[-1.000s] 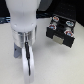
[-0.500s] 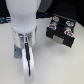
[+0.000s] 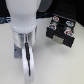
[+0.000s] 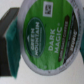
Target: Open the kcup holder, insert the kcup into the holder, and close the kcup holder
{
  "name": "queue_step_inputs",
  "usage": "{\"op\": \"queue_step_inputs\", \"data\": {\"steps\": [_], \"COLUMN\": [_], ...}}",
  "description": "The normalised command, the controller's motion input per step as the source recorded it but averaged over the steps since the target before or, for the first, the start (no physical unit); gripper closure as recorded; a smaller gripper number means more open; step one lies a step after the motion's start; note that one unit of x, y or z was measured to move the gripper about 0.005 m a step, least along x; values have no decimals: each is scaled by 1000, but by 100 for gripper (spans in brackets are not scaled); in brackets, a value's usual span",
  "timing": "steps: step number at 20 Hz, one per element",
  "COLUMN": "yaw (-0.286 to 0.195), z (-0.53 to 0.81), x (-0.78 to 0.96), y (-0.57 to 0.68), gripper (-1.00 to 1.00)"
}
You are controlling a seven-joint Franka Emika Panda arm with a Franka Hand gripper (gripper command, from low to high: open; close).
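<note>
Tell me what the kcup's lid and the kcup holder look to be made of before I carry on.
The kcup: its lid looks like printed foil or coated film, green with white lettering and a faint sheen in the wrist view; I can't confirm foil. The kcup holder: looks like matte black hard plastic, boxy with grey panels on its face, no glare in the exterior view. Too blurry to be surer.

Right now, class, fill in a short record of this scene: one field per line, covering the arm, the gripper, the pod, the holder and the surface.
arm: white, at the exterior view's left, reaching down over the table
gripper: low over the table; open or shut cannot be told
kcup: fills the wrist view, green lid with white code patch, close to the camera
kcup holder: black block with grey panels, at the exterior view's right, apart from the arm
surface: pale, plain
</note>
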Motion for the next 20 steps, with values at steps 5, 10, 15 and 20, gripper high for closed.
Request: {"op": "queue_step_inputs", "data": {"steps": [5,10,15,20], "yaw": [4,68,95,67], "z": [789,798,757,599], "x": [56,21,7,-49], "y": [413,499,472,509], "gripper": [100,100,100,100]}}
